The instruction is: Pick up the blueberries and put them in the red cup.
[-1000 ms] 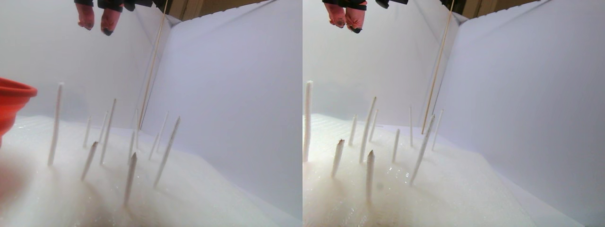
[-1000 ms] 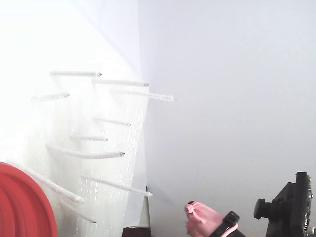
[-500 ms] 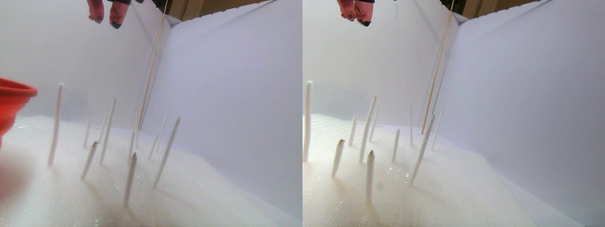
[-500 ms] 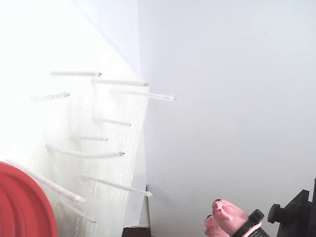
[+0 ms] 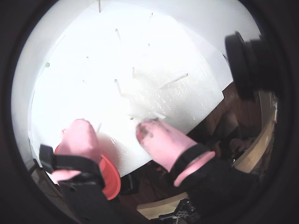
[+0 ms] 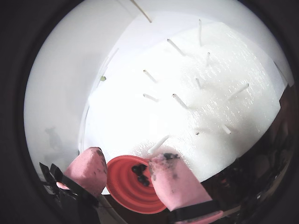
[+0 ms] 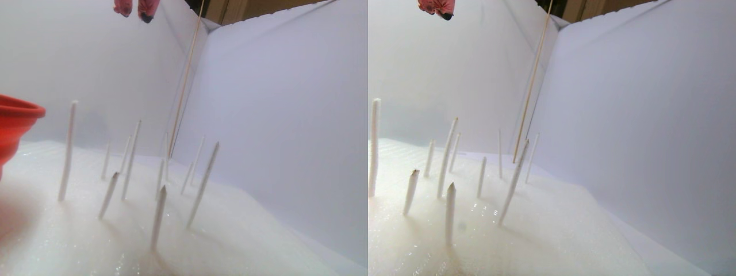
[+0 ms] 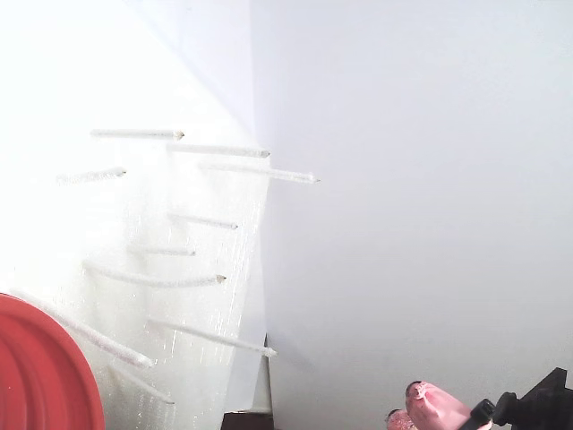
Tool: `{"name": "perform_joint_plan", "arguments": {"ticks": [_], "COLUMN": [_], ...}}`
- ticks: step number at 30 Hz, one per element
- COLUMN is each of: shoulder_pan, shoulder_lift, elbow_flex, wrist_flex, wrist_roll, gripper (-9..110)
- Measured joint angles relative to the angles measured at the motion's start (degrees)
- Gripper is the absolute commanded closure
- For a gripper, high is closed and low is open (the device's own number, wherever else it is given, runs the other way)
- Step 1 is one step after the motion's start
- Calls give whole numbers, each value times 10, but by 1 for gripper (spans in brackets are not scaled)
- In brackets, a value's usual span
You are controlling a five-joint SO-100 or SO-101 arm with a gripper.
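The red cup (image 6: 126, 186) sits at the near edge of the white foam bed, with several dark blueberries (image 6: 141, 173) lying together inside it. In both wrist views my pink-tipped gripper (image 6: 127, 156) hangs high above the cup. Its fingers (image 6: 91, 165) are spread wide with nothing between them. In a wrist view only a slice of the cup (image 5: 111, 181) shows, behind the left finger of the gripper (image 5: 112, 126). The stereo pair view shows the cup's rim (image 7: 17, 112) at far left and the gripper (image 7: 133, 8) at the top edge. The fixed view has the cup (image 8: 36, 376) at bottom left and the gripper (image 8: 414, 414) at the bottom edge.
Several thin white spikes (image 7: 68, 149) stand up from the foam bed (image 7: 241, 241). White walls (image 7: 287, 115) close in the back and side. A thin wooden stick (image 7: 187, 75) leans in the corner. A small green speck (image 6: 103, 78) lies by the wall.
The gripper has risen away from the foam: it climbed to the top edge in the stereo pair view and slid right, almost out of frame, in the fixed view. The cup and spikes are unmoved.
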Motion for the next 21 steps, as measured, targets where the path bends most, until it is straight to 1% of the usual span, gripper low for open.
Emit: {"name": "perform_joint_plan", "arguments": {"ticks": [21], "shoulder_pan": [18], "shoulder_lift": [95], "elbow_flex": [-52], "wrist_flex": [90], "wrist_roll": [53], "gripper": [84]}}
